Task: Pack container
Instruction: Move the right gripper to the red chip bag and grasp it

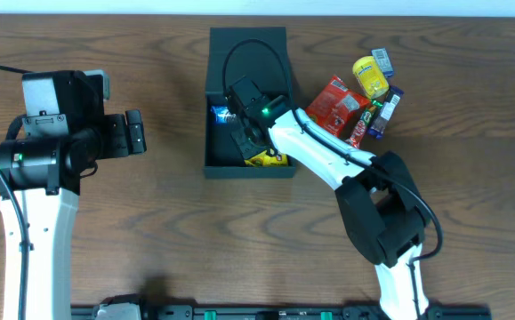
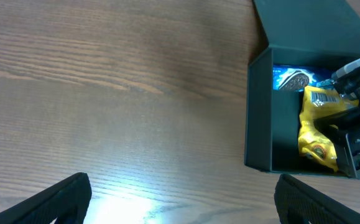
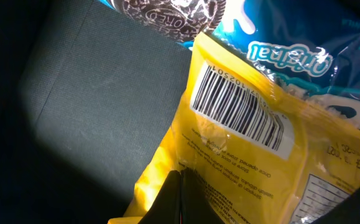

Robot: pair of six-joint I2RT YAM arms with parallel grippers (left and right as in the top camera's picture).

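- Wooden table [image 1: 150,231]: it fills the overhead view, and both arms stand on its near side.
- Container [image 1: 248,171]: you will find this matte black box at the far middle of the table, lid flap open and lying back on the far side. It is well apart from the left arm, and the right arm reaches into it.
- Left gripper [image 1: 135,132]: it hangs over bare wood to the left of the container, touching nothing. The jaws stand wide apart, and its wrist view shows one finger at each bottom corner.
- Right gripper [image 3: 180,199]: it is down inside the container. The fingers are pressed together on the edge of the yellow packet [image 3: 242,124], barcode side facing the camera.
- Yellow packet position: it sits against the near wall of the box, partly propped up.
- Blue Oreo packet [image 3: 291,56]: it lies in the container beyond the yellow one, partly under it.
- Loose snacks: they sit on the table just right of the box. They include a red packet [image 1: 337,102], a round yellow packet [image 1: 370,77] and a dark blue stick packet [image 1: 387,111], all crowded together.
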